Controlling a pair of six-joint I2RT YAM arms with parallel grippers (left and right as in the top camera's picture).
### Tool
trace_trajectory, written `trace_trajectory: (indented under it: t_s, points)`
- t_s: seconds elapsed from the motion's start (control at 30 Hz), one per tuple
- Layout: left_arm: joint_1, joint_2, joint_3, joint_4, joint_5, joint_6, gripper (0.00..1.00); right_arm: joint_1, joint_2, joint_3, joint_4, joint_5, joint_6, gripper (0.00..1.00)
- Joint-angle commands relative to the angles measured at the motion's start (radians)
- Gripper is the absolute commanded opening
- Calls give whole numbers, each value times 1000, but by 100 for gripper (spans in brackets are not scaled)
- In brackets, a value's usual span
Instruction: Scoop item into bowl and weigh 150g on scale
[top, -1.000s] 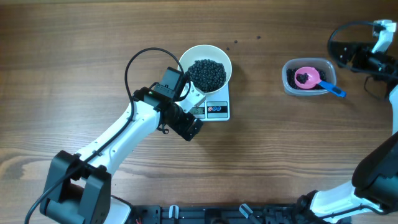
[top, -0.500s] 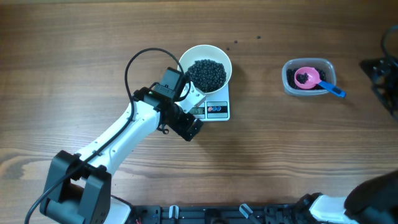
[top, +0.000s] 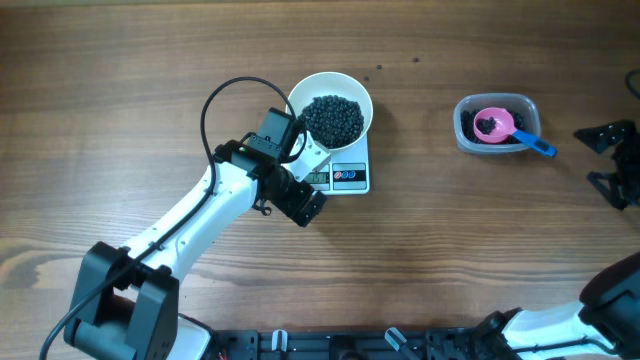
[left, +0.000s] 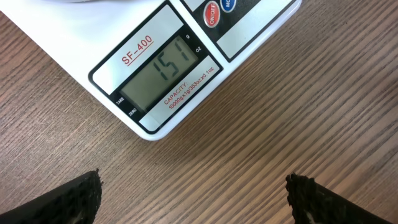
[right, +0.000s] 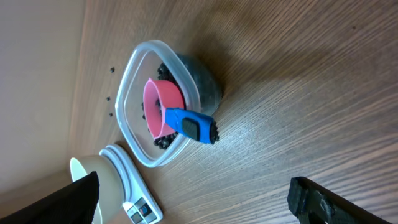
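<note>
A clear tub (top: 463, 132) sits on the right of the wooden table (top: 450, 250), well apart from the scale (top: 356, 179). A pink scoop (top: 494, 123) lies in it on a few dark beans, its blue handle poking over the rim towards the right gripper (top: 599, 159). That gripper hangs just off the handle's end with its jaws apart and nothing between them. In its wrist view the tub lies ahead across bare wood. A couple of stray beans (top: 379, 69) lie on the table behind the bowl (top: 298, 98), and a black cable (top: 212, 105) loops over the left arm. The bowl stands on the scale, covering its back part, and holds a dark heap of beans (top: 333, 118). The left gripper (left: 194, 194) hovers at the scale's front left corner, its arm partly overlapping that edge from above. Its jaws are spread wide and empty over bare table, and the scale's front edge lies just ahead of the fingertips, not touching them. The scale is marked "SF-400" in red. Its display (left: 163, 70) reads 151 with a small g beside it, and the frame carries "TARE", "ZERO" and "CAPACITY 10000gX1g/353ozX0.1oz". A red button (left: 211, 12) says "ON/OFF", and the blue button (left: 229, 3) next to it is cut off.
</note>
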Motion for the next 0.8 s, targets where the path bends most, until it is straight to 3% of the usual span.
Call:
trace_trajectory:
  t_s: [0.0, 0.17, 0.3, 0.77]
  points:
    - [-1, -11, -5, 0, 9, -3, 100, 29, 38, -3, 10, -24, -23, 100]
    - [-1, -11, -5, 0, 9, -3, 100, 126, 69, -21, 109, -43, 0, 100]
    - [-1, -11, -5, 0, 9, -3, 100, 191, 98, -22, 131, 55, 46, 100]
    - [-1, -11, -5, 0, 9, -3, 100, 193, 123, -48, 161, 78, 95, 100]
